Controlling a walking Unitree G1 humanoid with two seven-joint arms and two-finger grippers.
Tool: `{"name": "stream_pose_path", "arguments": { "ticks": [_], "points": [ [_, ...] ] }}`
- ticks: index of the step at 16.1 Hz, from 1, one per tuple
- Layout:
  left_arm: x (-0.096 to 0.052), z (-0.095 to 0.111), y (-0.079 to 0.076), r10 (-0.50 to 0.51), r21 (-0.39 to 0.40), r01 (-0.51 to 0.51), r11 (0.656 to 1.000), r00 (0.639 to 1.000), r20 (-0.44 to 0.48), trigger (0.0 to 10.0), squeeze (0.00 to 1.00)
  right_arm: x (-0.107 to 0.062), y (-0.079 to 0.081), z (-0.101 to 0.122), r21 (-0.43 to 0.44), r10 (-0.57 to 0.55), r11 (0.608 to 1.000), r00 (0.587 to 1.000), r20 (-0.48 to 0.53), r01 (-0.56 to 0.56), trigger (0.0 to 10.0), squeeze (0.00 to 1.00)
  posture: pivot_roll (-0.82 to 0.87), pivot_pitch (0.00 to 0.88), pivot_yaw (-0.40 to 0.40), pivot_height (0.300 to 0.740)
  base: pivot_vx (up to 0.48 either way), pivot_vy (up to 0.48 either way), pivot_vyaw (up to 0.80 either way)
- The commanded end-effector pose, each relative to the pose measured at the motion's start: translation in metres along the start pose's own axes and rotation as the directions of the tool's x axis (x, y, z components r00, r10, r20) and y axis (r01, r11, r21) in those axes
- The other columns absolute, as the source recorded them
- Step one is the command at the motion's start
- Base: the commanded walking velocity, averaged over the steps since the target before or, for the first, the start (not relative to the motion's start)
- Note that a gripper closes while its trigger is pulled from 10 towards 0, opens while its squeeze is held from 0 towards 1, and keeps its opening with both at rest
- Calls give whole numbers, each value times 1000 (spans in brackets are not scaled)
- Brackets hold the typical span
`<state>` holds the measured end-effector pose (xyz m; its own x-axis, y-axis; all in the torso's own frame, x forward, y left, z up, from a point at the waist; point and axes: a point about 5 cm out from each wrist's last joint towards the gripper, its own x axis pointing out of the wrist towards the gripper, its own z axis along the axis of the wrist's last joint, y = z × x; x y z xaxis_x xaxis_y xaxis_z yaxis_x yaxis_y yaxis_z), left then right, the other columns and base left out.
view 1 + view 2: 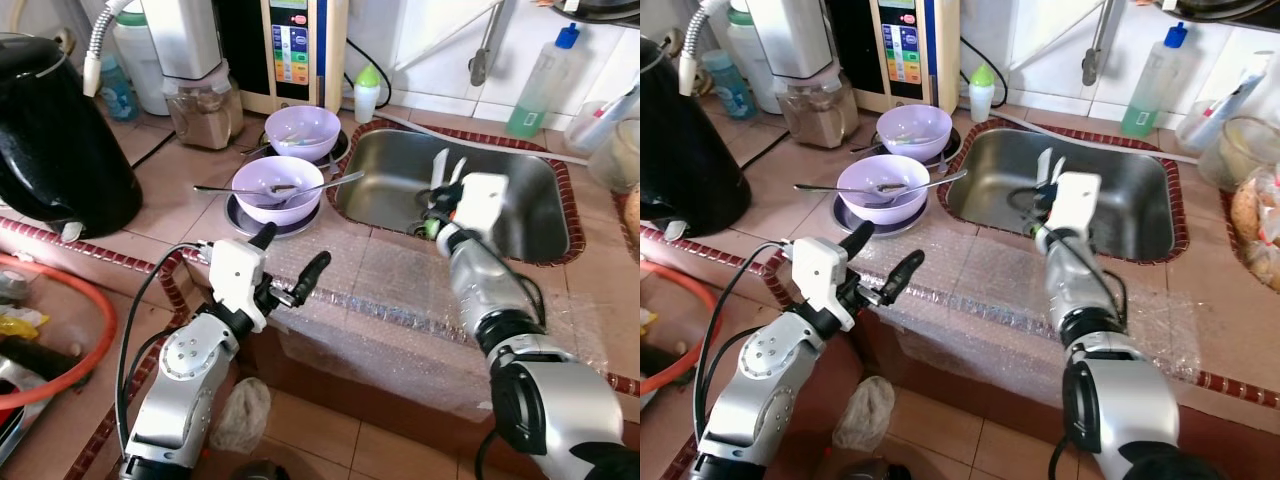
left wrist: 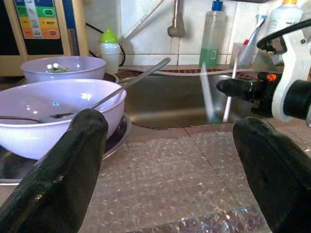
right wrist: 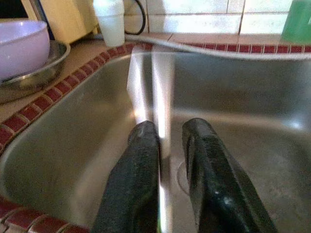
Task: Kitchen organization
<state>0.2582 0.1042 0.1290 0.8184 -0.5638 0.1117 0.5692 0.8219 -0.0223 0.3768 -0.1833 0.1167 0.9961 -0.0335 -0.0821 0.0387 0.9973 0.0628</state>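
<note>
Two purple bowls stand on metal plates left of the steel sink (image 1: 385, 170). The near bowl (image 1: 278, 188) holds two long spoons (image 1: 330, 183); the far bowl (image 1: 302, 130) sits behind it. My left gripper (image 1: 295, 248) hovers open and holds nothing, low at the counter's front edge just before the near bowl. My right gripper (image 1: 440, 200) is over the sink, partly open, with two thin pale sticks (image 1: 441, 166) that point up and look like cutlery. In the right wrist view the sticks (image 3: 163, 92) run between the fingers (image 3: 141, 145).
Bubble wrap (image 1: 400, 290) covers the counter in front of the sink. A black kettle (image 1: 60, 130) stands at the left, with a blender jar (image 1: 205, 100) and a water machine (image 1: 295, 50) behind. A small green-capped bottle (image 1: 368, 92) and a green soap bottle (image 1: 540, 85) line the back wall.
</note>
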Motion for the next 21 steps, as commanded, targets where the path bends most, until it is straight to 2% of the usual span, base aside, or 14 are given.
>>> {"name": "stream_pose_path", "arguments": {
  "ticks": [1, 6, 7, 8, 9, 10, 11, 13, 14, 17, 18, 19, 20, 21],
  "points": [
    [2, 4, -1, -10, 20, 10, 1000, 1000, 4, 10000, 1000, 1, 1, 2, 10, -2, 1000, 1000, 8, 2, 10000, 1000, 36, 0, 67, 740, 0, 0, 0],
    [5, 2, -4, -17, 26, 18, 1000, 1000, -15, 10000, 1000, -1, -1, -3, 65, -1, 998, 1000, -6, 1, 10000, 1000, 30, 0, 63, 740, 0, 0, 0],
    [5, 1, -4, -13, 26, 13, 1000, 1000, -21, 10000, 1000, 0, -1, -2, 104, 1, 995, 1000, 3, -2, 10000, 1000, 31, 0, 60, 740, 0, 0, 0],
    [6, -1, -5, -9, 23, 10, 1000, 999, -35, 10000, 941, -1, 2, 0, 150, 29, 988, 999, 30, -33, 10000, 1000, 31, 0, 57, 740, 0, 0, 0],
    [6, -1, -7, -7, 27, 8, 1000, 999, -38, 10000, 475, -3, 4, 0, 155, 61, 985, 996, 62, -70, 10000, 1000, 30, 0, 55, 740, 0, 0, 0],
    [6, -1, -7, -3, 33, 4, 999, 999, -37, 10000, 475, -4, 6, 0, 149, 81, 984, 993, 81, -92, 10000, 1000, 30, 0, 55, 740, 0, 0, 0],
    [6, 1, -5, 11, 40, -10, 999, 1000, -23, 10000, 0, -9, 7, -4, 161, 112, 979, 989, 100, -127, 10000, 1000, 25, 0, 54, 740, 0, 0, 0],
    [8, 12, 1, 65, 49, -66, 997, 997, 32, 10000, 0, -28, 10, -10, 116, 178, 974, 972, 154, -197, 10000, 1000, 15, 0, 53, 740, 0, 0, 0],
    [10, 21, 2, 84, 61, -88, 994, 994, 65, 10000, 0, -39, 10, -17, 83, 213, 971, 968, 131, -225, 10000, 0, 8, 0, 57, 740, 0, 0, 0],
    [5, 38, 8, 151, 63, -161, 985, 980, 132, 10000, 0, -67, 6, -11, -48, 239, 971, 958, 156, -234, 10000, 0, -27, 0, 72, 740, 0, 0, 0],
    [0, 37, 11, 176, 67, -186, 980, 975, 132, 10000, 0, -76, 1, -3, -107, 189, 979, 964, 188, -171, 10000, 0, -27, 0, 72, 740, 0, 0, 0],
    [-10, 32, 16, 208, 78, -218, 973, 971, 116, 10000, 0, -89, 1, 7, -149, 207, 973, 952, 225, -176, 10000, 0, -40, 0, 71, 740, 0, 0, 0],
    [-12, 30, 17, 217, 80, -227, 971, 970, 112, 10000, 0, -93, 2, 9, -143, 222, 971, 948, 229, -193, 10000, 0, -40, 0, 71, 740, 0, 0, 0],
    [-16, 27, 19, 234, 77, -242, 967, 967, 100, 10000, 0, -100, 2, 9, -154, 193, 975, 955, 225, -161, 10000, 0, -41, 0, 65, 740, 0, 0, 0]
  ]
}}
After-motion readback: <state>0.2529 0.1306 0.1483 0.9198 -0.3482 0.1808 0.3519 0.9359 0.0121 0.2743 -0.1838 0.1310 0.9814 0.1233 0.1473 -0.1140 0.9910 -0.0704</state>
